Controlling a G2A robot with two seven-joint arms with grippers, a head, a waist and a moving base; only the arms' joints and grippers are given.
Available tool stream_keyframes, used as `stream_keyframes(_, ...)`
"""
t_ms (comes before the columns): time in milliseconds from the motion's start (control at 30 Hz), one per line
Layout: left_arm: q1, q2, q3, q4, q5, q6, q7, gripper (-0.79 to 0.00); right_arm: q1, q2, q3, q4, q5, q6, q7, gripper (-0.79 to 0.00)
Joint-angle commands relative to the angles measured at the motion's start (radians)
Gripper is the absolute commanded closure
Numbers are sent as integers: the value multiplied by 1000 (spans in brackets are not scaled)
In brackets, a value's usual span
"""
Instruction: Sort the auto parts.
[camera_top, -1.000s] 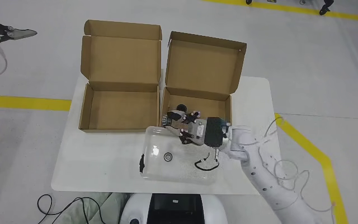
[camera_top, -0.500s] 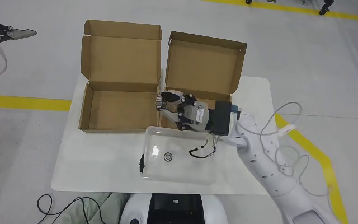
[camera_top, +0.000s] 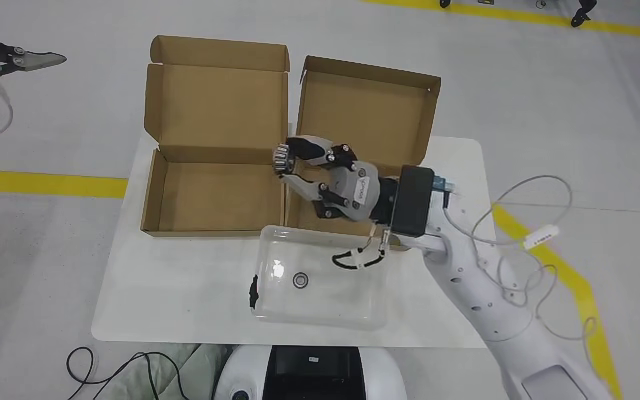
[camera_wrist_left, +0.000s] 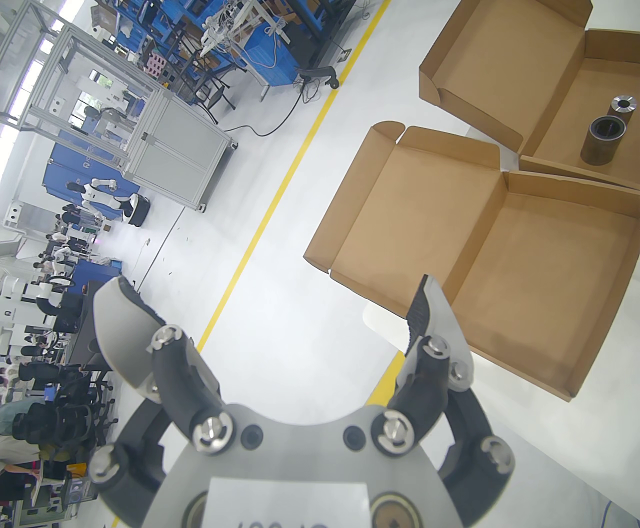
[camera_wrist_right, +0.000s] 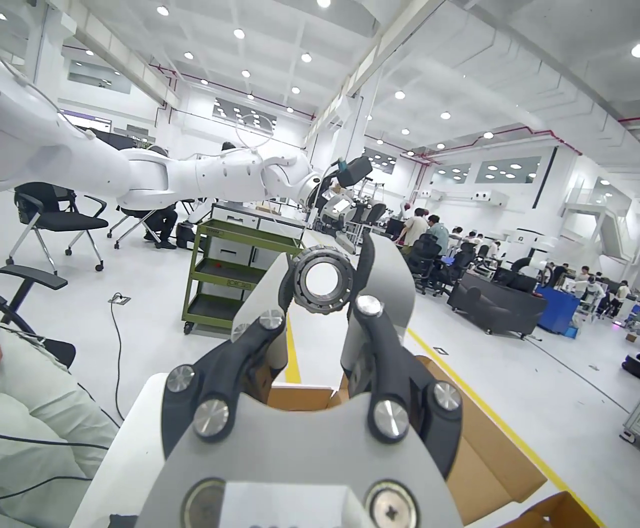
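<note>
My right gripper (camera_top: 288, 160) is shut on a silver roller bearing (camera_top: 286, 156), seen close up as a toothed ring (camera_wrist_right: 322, 287) between the fingers. It hangs above the adjoining walls of two open cardboard boxes, the left box (camera_top: 212, 195) and the right box (camera_top: 365, 115). My left gripper (camera_wrist_left: 275, 305) is open and holds nothing, high up and off to the side of the left box (camera_wrist_left: 540, 280). Inside the right box (camera_wrist_left: 560, 125) stand a dark sleeve (camera_wrist_left: 606, 140) and a small metal cylinder (camera_wrist_left: 623, 106).
A clear plastic bin (camera_top: 345, 305) sits on the white table (camera_top: 180, 290) in front of the boxes, with a ring part (camera_top: 298, 281) inside. Both box lids stand open toward the back.
My right gripper has carried the bearing almost straight up.
</note>
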Motion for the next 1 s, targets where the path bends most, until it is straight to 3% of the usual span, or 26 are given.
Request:
stream_keyframes(0, 0, 0, 0, 0, 0, 0, 0, -785, -1, 0, 7, -6, -3, 4, -2, 0)
stream_keyframes(500, 0, 0, 0, 0, 0, 0, 0, -785, -25, -1, 34, -50, -46, 15, 23, 0)
stream_keyframes(967, 0, 0, 0, 0, 0, 0, 0, -785, -69, -7, -7, 14, -100, 39, 73, 0)
